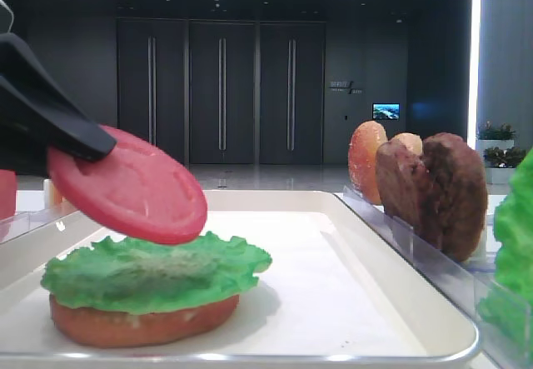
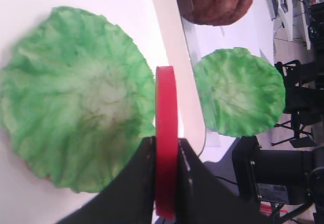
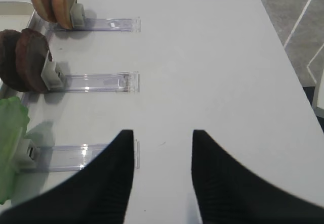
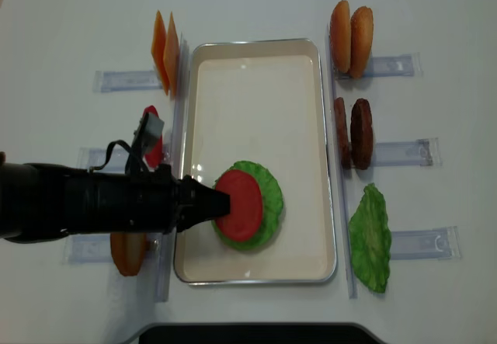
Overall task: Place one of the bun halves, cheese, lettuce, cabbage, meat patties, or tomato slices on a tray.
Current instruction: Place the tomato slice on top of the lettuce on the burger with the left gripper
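My left gripper [image 4: 221,203] is shut on a red tomato slice [image 4: 239,204], pinching its edge; the slice [image 2: 166,133] shows edge-on between the jaws. The slice [image 1: 133,187] hangs tilted just above a ruffled green lettuce [image 1: 158,273] that lies on a bun half [image 1: 141,323] in the white tray [image 4: 256,103]. From the left wrist, the lettuce [image 2: 76,107] fills the space under the slice. My right gripper [image 3: 163,133] is open over bare table, holding nothing.
Clear holders flank the tray: to its right, bun halves [image 4: 351,27], meat patties [image 4: 353,133] and a lettuce leaf [image 4: 371,237]. To its left are cheese [image 4: 165,53], another tomato slice [image 4: 153,146] and a bun half [image 4: 128,252].
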### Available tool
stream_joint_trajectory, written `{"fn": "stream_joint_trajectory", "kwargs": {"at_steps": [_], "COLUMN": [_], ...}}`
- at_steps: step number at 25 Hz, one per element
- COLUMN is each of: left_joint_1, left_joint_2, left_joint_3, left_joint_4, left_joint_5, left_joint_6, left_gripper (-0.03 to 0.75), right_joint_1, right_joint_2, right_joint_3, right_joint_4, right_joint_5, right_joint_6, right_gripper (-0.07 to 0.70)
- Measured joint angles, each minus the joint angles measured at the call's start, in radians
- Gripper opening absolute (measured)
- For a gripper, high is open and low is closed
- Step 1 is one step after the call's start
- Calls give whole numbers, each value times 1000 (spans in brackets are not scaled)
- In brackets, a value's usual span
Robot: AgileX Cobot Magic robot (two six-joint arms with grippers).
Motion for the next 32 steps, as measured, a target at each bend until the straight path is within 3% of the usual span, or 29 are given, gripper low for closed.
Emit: {"fn": "stream_joint_trajectory", "kwargs": {"at_steps": [7,23,32], "left_joint_1": [3,3,3], "left_joint_2": [0,104,111], "left_joint_3": [-6,-42,-43], "left_joint_4": [0,-1,-1], "left_joint_5": [-11,51,53], "left_joint_6": [13,50,56], "left_gripper": [58,58,72], "right_joint_1": [0,0,0], "right_joint_2": [0,0,0], "right_joint_3": [0,0,0], "right_joint_4": [0,0,0], "right_joint_5": [0,0,0], "right_joint_6": [0,0,0], "right_gripper": [266,266,266]}}
